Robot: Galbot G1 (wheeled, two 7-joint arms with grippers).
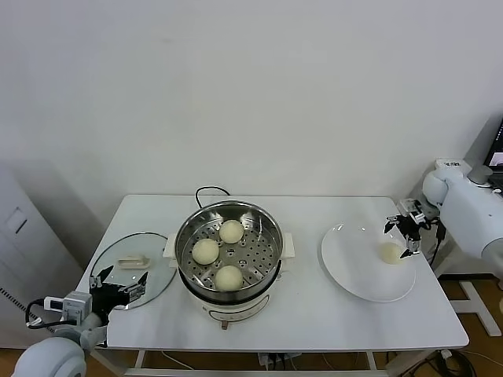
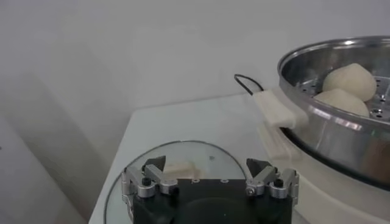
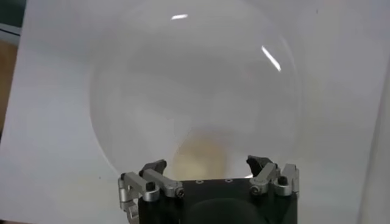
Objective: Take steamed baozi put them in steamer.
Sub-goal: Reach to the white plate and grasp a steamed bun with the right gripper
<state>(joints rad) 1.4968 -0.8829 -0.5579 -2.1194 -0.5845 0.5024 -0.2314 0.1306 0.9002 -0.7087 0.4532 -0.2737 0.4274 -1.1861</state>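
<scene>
Three cream baozi (image 1: 219, 253) in steel steamer (image 1: 267, 228), fourth baozi (image 1: 391, 252) apart, right

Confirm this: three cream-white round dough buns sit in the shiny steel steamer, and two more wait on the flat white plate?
Not quite. The head view shows three cream-white round dough buns in the shiny steel steamer, but only one bun on the flat white plate.

place: lab | cues: bare white wall (image 1: 251, 86), lone white table (image 1: 314, 314)
</scene>
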